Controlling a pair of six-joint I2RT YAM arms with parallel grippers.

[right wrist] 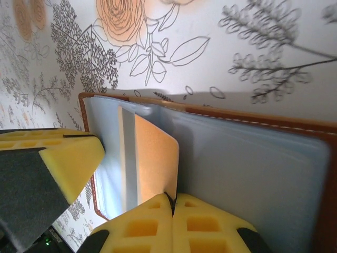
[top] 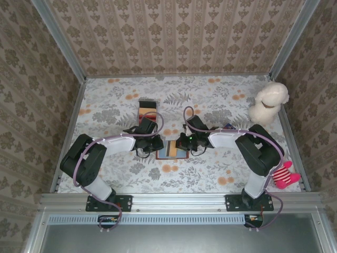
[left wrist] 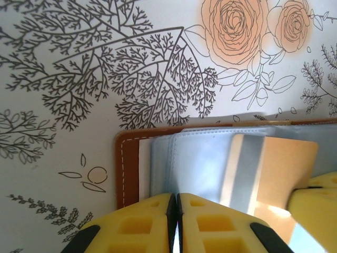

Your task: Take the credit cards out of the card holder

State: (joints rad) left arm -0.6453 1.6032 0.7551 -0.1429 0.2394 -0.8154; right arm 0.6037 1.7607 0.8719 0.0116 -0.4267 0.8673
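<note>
The brown card holder lies open on the floral table between both arms, its grey-blue pockets up. My left gripper is shut on the edge of a grey-blue pocket leaf of the card holder. A tan-orange credit card with a grey stripe stands partly out of a pocket of the card holder. My right gripper is shut on that card's lower corner. The same card appears at the right of the left wrist view. In the top view the left gripper and right gripper meet over the holder.
A red-and-cream striped box stands just behind the left gripper. A white plush toy sits at the back right and a pink striped toy at the near right. Patterned walls enclose the table.
</note>
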